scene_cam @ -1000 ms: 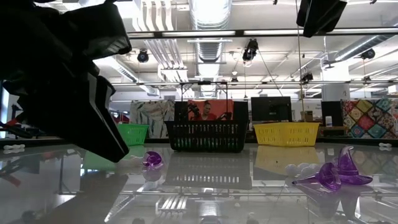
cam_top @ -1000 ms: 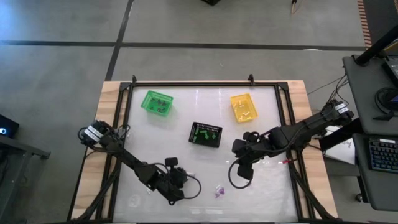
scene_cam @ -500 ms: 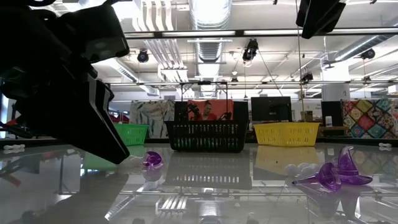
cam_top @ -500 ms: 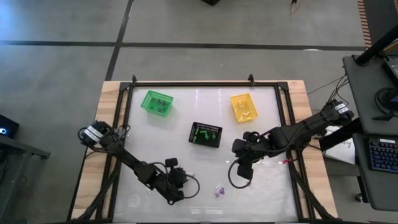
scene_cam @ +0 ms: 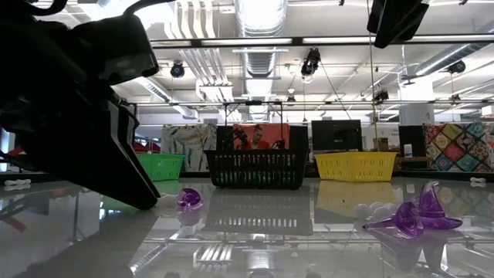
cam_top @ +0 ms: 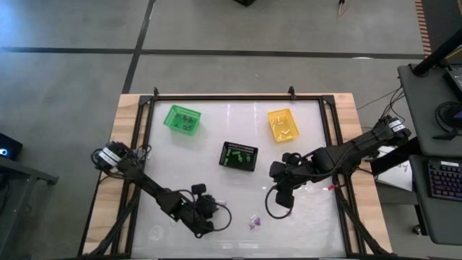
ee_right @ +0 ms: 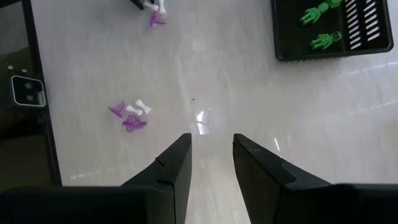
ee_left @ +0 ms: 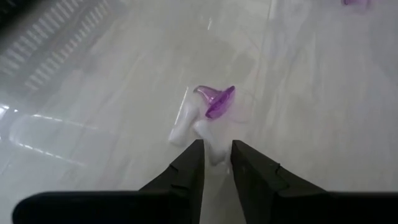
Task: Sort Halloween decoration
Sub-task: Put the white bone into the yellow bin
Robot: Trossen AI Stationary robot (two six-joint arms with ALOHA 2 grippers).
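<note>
A white bone-shaped trinket (ee_left: 186,124) and a purple hat-shaped trinket (ee_left: 214,102) lie together on the table, just ahead of my left gripper (ee_left: 216,160) (cam_top: 207,204). That gripper is low over the table near its near edge, with its fingers a narrow gap apart. A second cluster of purple and white trinkets (cam_top: 254,222) (ee_right: 132,116) (scene_cam: 417,216) lies to its right. My right gripper (cam_top: 281,192) (ee_right: 211,163) hangs open above the table, right of centre. Green trinkets lie in the black basket (ee_right: 329,37). My left gripper comes slanting down, and its fingertips (ee_left: 194,152) stand on either side of the white bone's near end (ee_left: 212,149). I cannot tell whether they touch it. The bone lies flat on the table.
Three baskets stand toward the far side: green (cam_top: 182,119), black (cam_top: 239,155) and yellow (cam_top: 283,124). The white tabletop has a black frame (cam_top: 144,144) along its sides. A person shows far behind the black basket in the low view.
My left gripper has sunk a little toward the table beside the white and purple trinkets. Nothing else has moved.
</note>
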